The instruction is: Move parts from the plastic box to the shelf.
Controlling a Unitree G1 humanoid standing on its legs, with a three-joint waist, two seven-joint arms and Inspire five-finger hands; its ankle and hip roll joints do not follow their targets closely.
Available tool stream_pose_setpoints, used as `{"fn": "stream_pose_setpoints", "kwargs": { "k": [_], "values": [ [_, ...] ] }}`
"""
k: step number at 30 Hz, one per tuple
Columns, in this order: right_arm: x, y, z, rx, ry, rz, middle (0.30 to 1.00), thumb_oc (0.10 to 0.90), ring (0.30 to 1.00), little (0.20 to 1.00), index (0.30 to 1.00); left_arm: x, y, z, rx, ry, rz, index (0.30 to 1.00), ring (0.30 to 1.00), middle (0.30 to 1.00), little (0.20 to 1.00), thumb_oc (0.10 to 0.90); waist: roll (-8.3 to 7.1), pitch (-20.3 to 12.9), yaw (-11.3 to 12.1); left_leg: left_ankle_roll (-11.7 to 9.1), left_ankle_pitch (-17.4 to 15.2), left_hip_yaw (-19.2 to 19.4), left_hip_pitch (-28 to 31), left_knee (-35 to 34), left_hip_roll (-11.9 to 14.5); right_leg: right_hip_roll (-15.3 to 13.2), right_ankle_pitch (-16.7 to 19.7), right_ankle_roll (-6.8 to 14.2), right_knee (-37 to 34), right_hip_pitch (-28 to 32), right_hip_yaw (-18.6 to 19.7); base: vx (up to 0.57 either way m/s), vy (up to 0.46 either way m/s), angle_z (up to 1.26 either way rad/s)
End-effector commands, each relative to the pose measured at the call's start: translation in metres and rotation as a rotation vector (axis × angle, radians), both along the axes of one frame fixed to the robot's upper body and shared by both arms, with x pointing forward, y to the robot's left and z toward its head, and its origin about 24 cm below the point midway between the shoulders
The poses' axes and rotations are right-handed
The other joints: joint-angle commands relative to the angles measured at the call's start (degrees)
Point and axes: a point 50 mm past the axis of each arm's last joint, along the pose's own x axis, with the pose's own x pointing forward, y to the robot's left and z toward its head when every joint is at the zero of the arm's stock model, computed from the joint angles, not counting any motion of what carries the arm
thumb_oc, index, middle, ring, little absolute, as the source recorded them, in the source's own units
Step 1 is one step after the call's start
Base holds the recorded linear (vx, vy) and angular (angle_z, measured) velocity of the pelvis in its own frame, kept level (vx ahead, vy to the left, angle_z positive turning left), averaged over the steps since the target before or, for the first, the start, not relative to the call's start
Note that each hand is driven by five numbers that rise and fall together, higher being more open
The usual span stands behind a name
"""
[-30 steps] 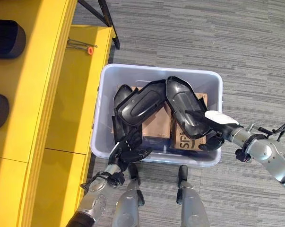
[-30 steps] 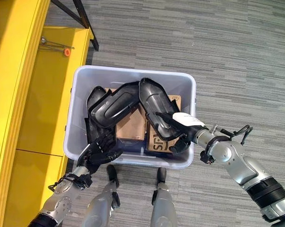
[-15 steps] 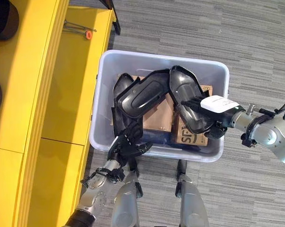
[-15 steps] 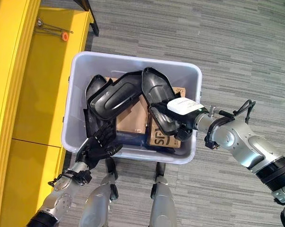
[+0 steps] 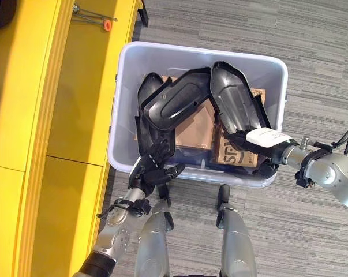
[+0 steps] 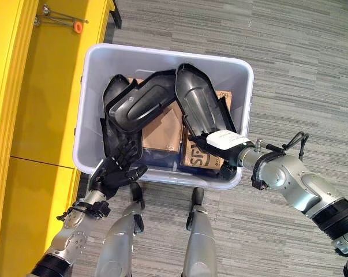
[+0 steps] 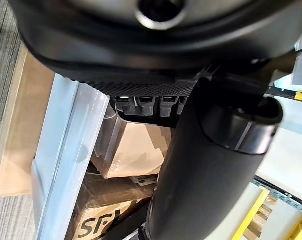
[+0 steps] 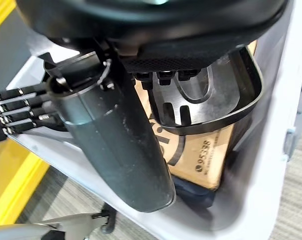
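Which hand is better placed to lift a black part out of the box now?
Right. The right hand sits at the lower end of the long black plastic shell part inside the translucent plastic box. The left hand is spread open over the box's near rim.

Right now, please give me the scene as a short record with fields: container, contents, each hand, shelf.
container: plastic box on carpet, beside the yellow shelf
contents: long black parts lying over cardboard boxes
right hand: right hand at the near end of one black part, fingers over it; grip not clear
left hand: left hand at the box's near rim, fingers spread, by another part's end
shelf: small tool with orange tip
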Motion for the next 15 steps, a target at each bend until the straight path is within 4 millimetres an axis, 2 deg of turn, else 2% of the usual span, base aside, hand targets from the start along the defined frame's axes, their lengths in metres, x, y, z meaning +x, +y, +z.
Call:
{"fn": "stream_pose_setpoints", "kwargs": {
  "k": [1,8,15],
  "values": [
    [0.002,0.007,0.053,-0.046,-0.213,0.069,1.000,0.900,1.000,1.000,1.000,-0.016,0.011,-0.003,0.055,-0.007,0.020,1.000,1.000,1.000,1.000,0.900,-1.03,-1.2,0.9,-5.7,-7.4,-3.0,1.3,8.3,7.6,-4.0,1.7,1.7,0.0,2.2,-2.6,0.00,0.000,0.00],
    [0.004,0.002,0.072,-0.075,-0.292,0.045,1.000,0.900,1.000,1.000,1.000,-0.018,0.015,-0.003,0.058,0.001,0.032,1.000,1.000,1.000,1.000,0.900,-0.74,-1.2,0.9,-5.6,-8.6,-3.8,-0.7,11.2,8.4,-4.0,-0.2,1.4,4.2,-0.2,-2.0,0.01,-0.013,0.04],
    [0.002,-0.002,0.079,-0.094,-0.310,0.038,1.000,0.900,1.000,1.000,1.000,-0.020,0.018,-0.005,0.060,0.010,0.042,1.000,1.000,1.000,1.000,0.900,-0.73,-1.1,0.8,-5.8,-9.3,-4.4,-1.7,13.1,8.6,-3.8,-1.7,1.1,7.3,-1.5,-1.6,0.02,-0.025,0.01]
  ]
}}
